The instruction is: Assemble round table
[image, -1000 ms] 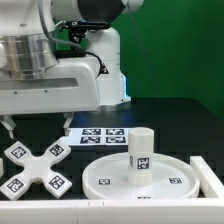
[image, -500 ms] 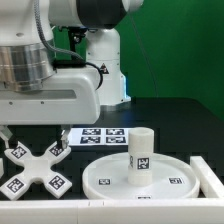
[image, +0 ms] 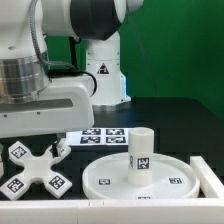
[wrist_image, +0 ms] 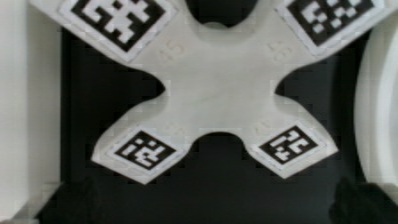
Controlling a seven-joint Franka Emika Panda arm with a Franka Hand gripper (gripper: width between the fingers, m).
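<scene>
- White plastic cross-shaped foot (image: 35, 168) lies flat on the black table (image: 190, 125), at 9 o'clock of the round disc (image: 115, 165) in the exterior view.
- Cylinder leg (image: 141, 152) stands upright near the disc's centre.
- Marker board (image: 100, 135) lies at 11 o'clock of the disc (near end hidden by the arm).
- Arm (image: 45, 90) hangs above the foot, which fills the wrist view.
- Jaws: wide open.

The black tabletop (image: 175, 115) carries 3 things: a white cross-shaped foot (image: 33, 168) at the exterior view's left, a round disc (image: 105, 180) just beside it, and the marker board (image: 103, 134) lying flat behind them.
</scene>
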